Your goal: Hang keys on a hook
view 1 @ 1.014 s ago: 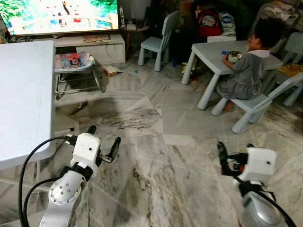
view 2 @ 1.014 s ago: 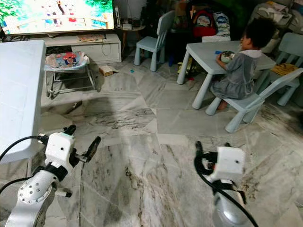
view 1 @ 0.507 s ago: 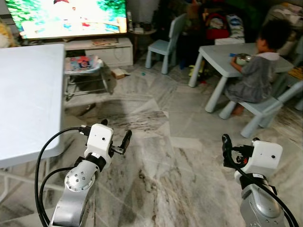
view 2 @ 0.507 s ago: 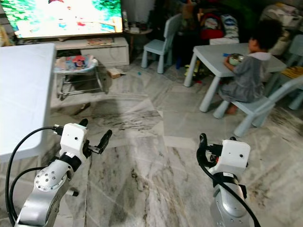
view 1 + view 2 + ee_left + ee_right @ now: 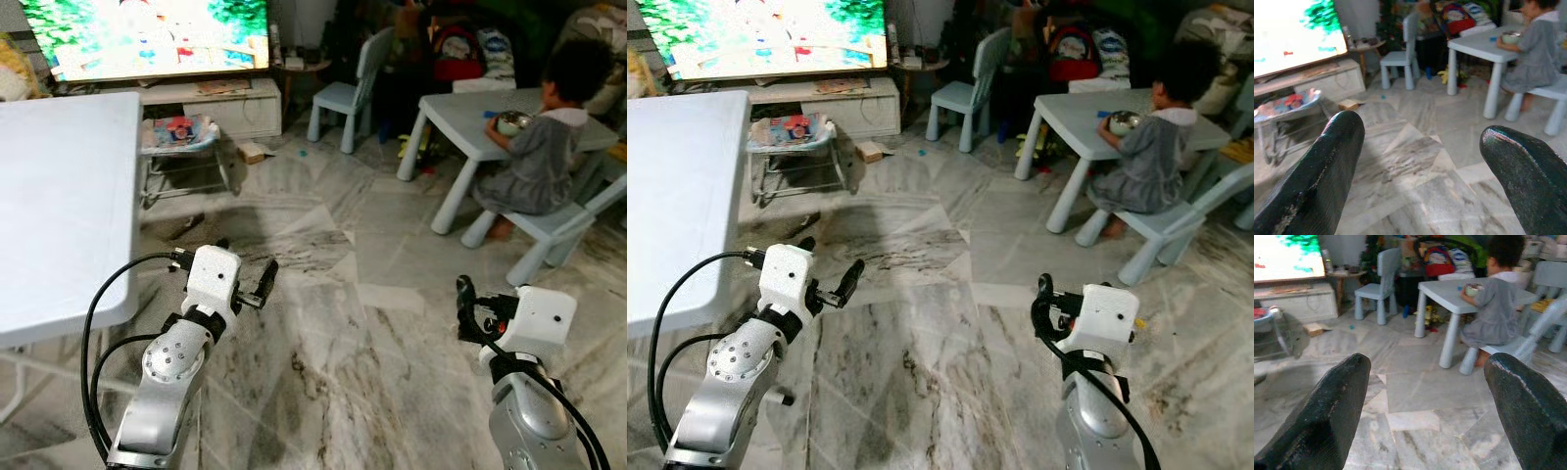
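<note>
- You had no keys and no hook in sight, so I judge the step was a search: turn slowly, keep the head steady, and scan walls and tabletops before reaching.
- Left of the small table, the big white table (image 5: 59, 196) showed a bare top; the keys were not on what you could see of it.
- Your left gripper (image 5: 245, 284) hung over the floor (image 5: 323, 352), well short of the small table, fingers apart and holding nothing.
- Your right gripper (image 5: 1046, 311) hovered nearer the small table, fingers apart too, also holding nothing.
- Keep both arms tucked while walking; a person (image 5: 534, 166) sat at the small table (image 5: 480, 122).
- Counts, left to right: one big table, one TV (image 5: 147, 37), one bouncer (image 5: 181, 137), two grippers, one small table, one bowl (image 5: 509, 121), one person.
- Small chairs: at least three (image 5: 348, 93); beyond the person I couldn't tell.
</note>
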Controlling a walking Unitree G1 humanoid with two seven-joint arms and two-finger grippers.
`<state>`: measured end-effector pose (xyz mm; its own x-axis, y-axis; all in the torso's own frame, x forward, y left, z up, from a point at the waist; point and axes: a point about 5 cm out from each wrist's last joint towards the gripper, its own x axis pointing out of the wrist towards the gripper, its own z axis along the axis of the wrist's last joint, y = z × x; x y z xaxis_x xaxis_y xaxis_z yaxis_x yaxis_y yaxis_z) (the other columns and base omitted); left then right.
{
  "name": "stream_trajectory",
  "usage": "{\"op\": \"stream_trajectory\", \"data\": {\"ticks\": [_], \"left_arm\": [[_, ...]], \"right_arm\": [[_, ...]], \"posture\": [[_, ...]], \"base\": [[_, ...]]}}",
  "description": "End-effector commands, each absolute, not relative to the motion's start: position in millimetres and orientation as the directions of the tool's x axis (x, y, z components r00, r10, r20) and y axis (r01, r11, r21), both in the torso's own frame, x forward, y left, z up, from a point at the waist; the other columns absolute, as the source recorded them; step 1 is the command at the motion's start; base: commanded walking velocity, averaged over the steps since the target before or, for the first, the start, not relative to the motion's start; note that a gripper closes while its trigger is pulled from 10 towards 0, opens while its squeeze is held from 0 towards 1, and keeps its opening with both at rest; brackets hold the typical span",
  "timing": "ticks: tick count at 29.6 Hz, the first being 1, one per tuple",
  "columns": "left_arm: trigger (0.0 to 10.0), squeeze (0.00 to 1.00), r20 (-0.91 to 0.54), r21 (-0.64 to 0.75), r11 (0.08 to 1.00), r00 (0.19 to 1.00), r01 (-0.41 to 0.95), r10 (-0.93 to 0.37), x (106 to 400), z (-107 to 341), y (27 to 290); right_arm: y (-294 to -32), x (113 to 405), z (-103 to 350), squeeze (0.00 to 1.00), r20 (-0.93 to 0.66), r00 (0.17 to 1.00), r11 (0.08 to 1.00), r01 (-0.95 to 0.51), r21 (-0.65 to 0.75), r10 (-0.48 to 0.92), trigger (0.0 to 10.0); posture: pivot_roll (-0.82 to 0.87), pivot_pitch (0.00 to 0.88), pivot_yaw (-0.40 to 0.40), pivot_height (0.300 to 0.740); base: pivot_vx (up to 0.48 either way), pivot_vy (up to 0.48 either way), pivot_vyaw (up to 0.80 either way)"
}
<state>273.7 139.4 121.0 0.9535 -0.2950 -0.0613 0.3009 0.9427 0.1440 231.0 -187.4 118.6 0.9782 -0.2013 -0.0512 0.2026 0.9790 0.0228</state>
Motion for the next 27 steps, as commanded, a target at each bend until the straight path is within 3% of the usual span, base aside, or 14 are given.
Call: {"op": "stream_trajectory", "data": {"ticks": [1,4,11,27], "left_arm": [[10.0,0.0,-0.083,0.143,0.944,0.954,0.296,-0.287,273.8,117.0,140.8],[10.0,0.0,-0.095,0.126,0.947,0.954,0.294,-0.283,274.6,115.3,139.6],[10.0,0.0,-0.1,0.125,0.951,0.957,0.283,-0.272,276.9,116.2,141.1],[10.0,0.0,-0.118,0.118,0.95,0.954,0.289,-0.276,278.9,117.1,138.7]], "right_arm": [[-185.6,234.3,122.5,0.0,-0.03,0.98,0.98,0.198,0.025,-0.197,10.0],[-185.2,235.3,123.3,0.0,-0.022,0.981,0.98,0.196,0.041,-0.195,10.0],[-183.1,235.0,123.8,0.0,-0.021,0.98,0.977,0.198,0.08,-0.197,10.0],[-182.6,236.9,125.2,0.0,-0.014,0.982,0.978,0.191,0.082,-0.191,10.0]], "posture": [[0.05,0.0,-0.049,0.74],[0.05,0.0,-0.049,0.74],[0.04,0.0,-0.048,0.74],[0.05,0.003,-0.044,0.74]], "base": [[0.0,0.0,0.79],[0.0,0.0,0.79],[0.0,0.137,0.0],[0.0,0.48,0.0]]}}
